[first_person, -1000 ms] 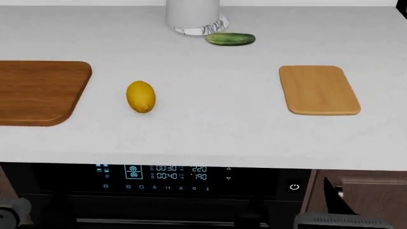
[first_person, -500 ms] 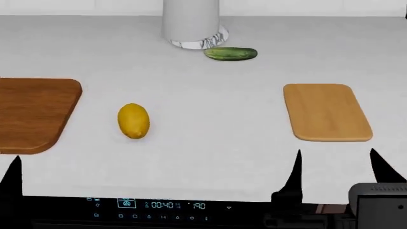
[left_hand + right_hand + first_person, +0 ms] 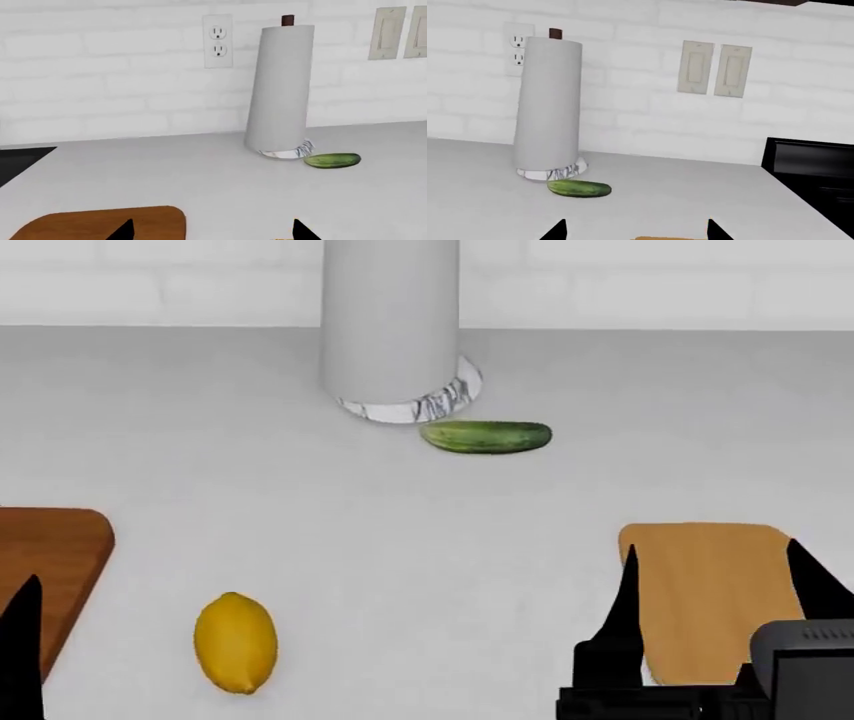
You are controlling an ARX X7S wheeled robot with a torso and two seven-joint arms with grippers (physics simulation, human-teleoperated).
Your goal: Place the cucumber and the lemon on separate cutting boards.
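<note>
Green against the white table (image 3: 160,420), the cucumber (image 3: 486,436) lies just beside the paper towel roll (image 3: 391,320), well apart from both boards. My right gripper (image 3: 710,585) hangs spread and empty over the tan board (image 3: 701,580); the left gripper (image 3: 20,640) shows both fingertips in its wrist view, so I can tell it stands open and empty. The lemon (image 3: 236,642) rests near the dark board (image 3: 47,560). I judge the cucumber comes first: reach forward, then close across its short width, clear of the roll's marble base. Only the wrist views show the wall outlets and switches; only the head view shows the whole lemon.
</note>
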